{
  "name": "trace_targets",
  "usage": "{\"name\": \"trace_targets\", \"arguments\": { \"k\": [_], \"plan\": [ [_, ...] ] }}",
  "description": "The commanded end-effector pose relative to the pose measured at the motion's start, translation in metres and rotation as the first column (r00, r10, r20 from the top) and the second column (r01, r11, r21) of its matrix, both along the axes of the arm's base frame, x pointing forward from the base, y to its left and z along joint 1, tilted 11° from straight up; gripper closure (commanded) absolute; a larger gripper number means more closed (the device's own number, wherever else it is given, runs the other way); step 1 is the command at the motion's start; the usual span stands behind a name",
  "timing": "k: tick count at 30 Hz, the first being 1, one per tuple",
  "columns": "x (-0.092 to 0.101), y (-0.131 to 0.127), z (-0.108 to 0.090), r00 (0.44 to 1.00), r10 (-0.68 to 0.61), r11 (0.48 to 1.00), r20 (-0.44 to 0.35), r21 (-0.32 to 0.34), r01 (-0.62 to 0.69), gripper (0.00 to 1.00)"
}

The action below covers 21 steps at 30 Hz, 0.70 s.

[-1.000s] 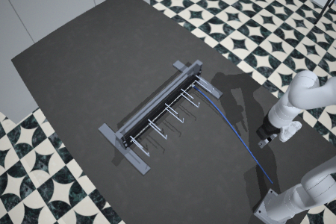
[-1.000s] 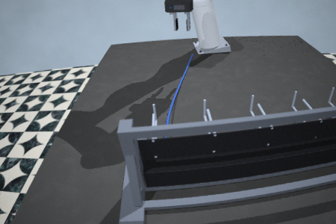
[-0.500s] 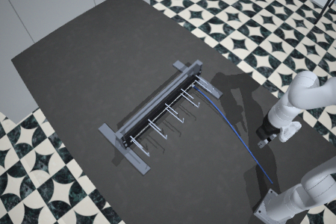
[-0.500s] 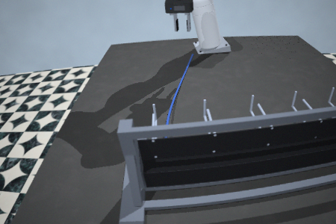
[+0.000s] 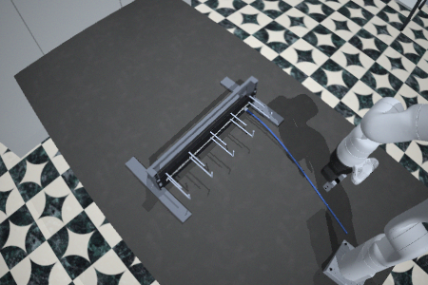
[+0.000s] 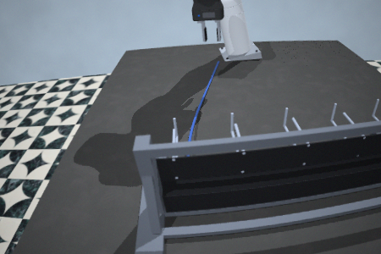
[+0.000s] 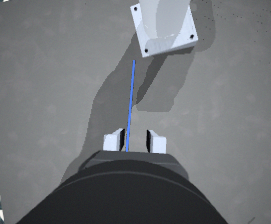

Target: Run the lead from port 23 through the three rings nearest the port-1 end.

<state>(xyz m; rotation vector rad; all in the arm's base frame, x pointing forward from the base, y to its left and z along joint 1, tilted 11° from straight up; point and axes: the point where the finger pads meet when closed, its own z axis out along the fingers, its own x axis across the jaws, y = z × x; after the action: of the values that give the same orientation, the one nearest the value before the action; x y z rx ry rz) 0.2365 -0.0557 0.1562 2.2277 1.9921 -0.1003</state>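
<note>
Hovering high over the table [image 5: 95, 83], gripper [image 7: 134, 141] open, empty. Blue lead [image 5: 295, 163] lies flat from rack [image 5: 164, 161] toward arm base [image 7: 186, 22], outside the rings [image 5: 223, 142]. Port numbers unreadable; rack cropped in exterior view.

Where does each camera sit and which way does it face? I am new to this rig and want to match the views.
Top: high above, on the rack's front side, looking down on the table; shows the arm and gripper.
Exterior: low behind the rack, facing the arm's base; shows the open gripper raised above the table.
Wrist: on the arm, looking straight down past both fingers; shows the base.
Shared: all three show the blue lead lying on the table.
</note>
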Motion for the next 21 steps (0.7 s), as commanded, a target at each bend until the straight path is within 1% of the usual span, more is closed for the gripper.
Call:
{"name": "trace_targets", "arguments": {
  "k": [1,5,7,9,21],
  "plan": [
    [-0.005,-0.014,-0.005,0.999,-0.039,0.999,-0.011,-0.031,0.039,0.33],
    [-0.005,-0.016,-0.014,0.999,-0.039,0.999,-0.011,-0.031,0.039,0.33],
    [-0.005,-0.016,-0.014,0.999,-0.039,0.999,-0.011,-0.031,0.039,0.33],
    [-0.005,-0.017,-0.02,0.999,-0.039,0.999,-0.011,-0.031,0.039,0.33],
    [-0.004,-0.024,-0.06,0.999,-0.039,0.999,-0.011,-0.031,0.039,0.33]
  ]
}}
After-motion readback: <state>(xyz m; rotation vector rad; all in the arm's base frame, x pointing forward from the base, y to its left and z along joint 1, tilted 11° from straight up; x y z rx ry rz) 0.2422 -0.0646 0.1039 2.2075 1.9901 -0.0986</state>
